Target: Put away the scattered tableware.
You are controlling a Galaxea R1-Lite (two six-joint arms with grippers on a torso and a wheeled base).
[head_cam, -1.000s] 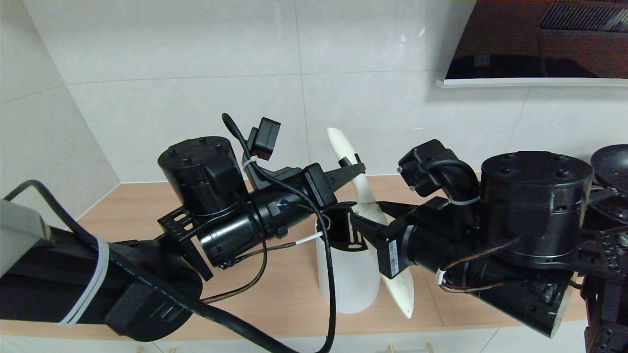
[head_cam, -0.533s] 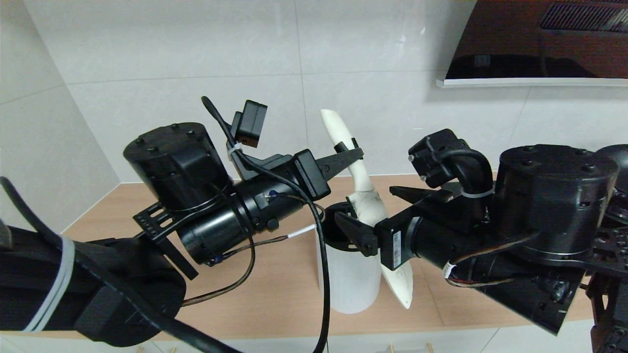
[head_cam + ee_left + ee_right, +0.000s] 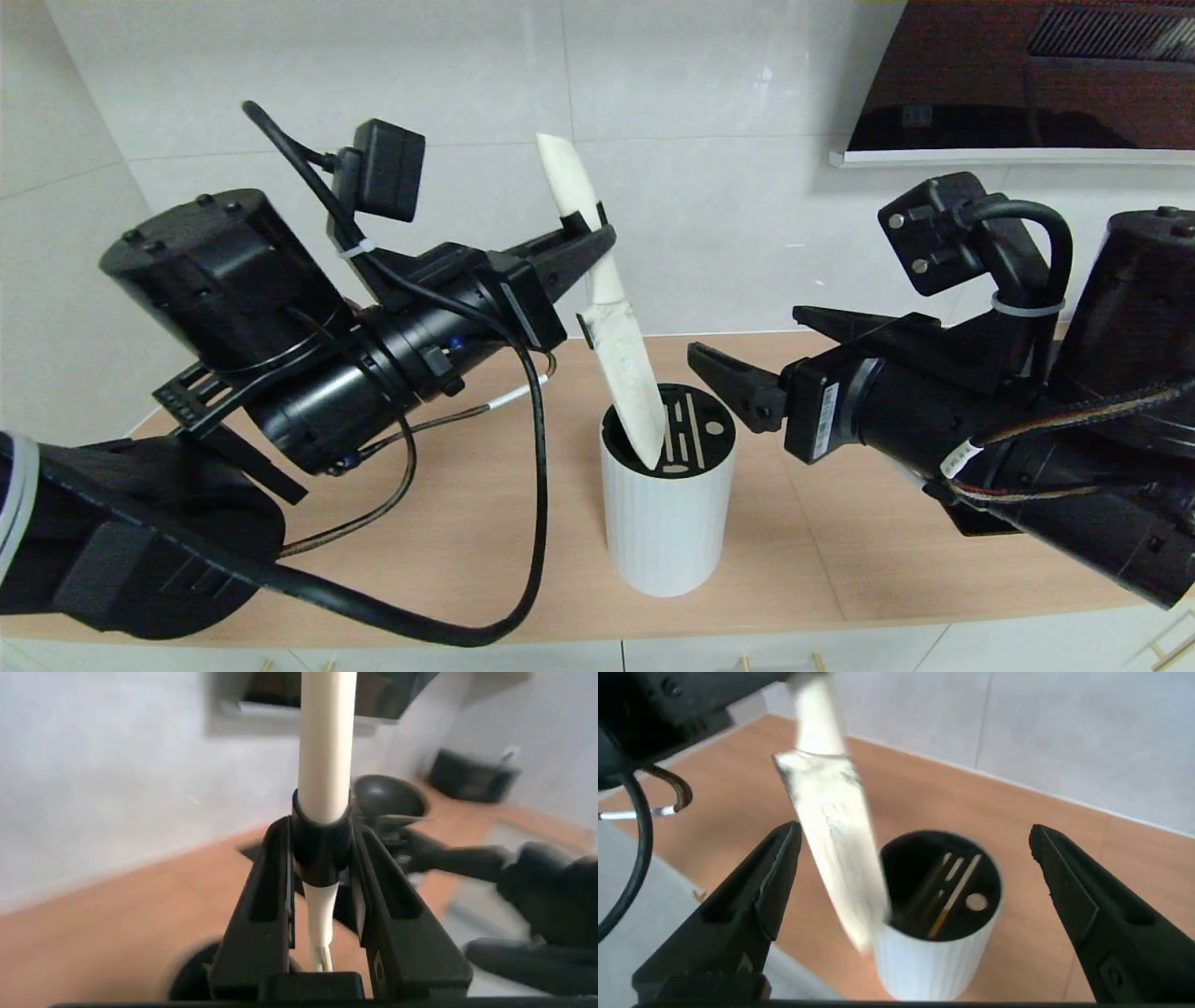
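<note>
Up close, left gripper clamps knife handle

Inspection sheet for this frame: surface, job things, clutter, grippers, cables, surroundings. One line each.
Surface: wooden counter, no spills seen.
Job's things: white knife, tilted, tip down at the black slotted top of the white ribbed knife holder; cannot tell if the tip is in a slot. The holder stands upright on the counter.
Clutter: dark blurred items far along the counter; cannot identify.
Grippers: left gripper shut on the knife's handle. Right gripper open, beside the holder, holding nothing.
Cables: black cable loops under the left arm, hanging near the holder; thin brown wire beside it.
Surroundings: white tiled wall, dark range hood on the robot's right.
</note>
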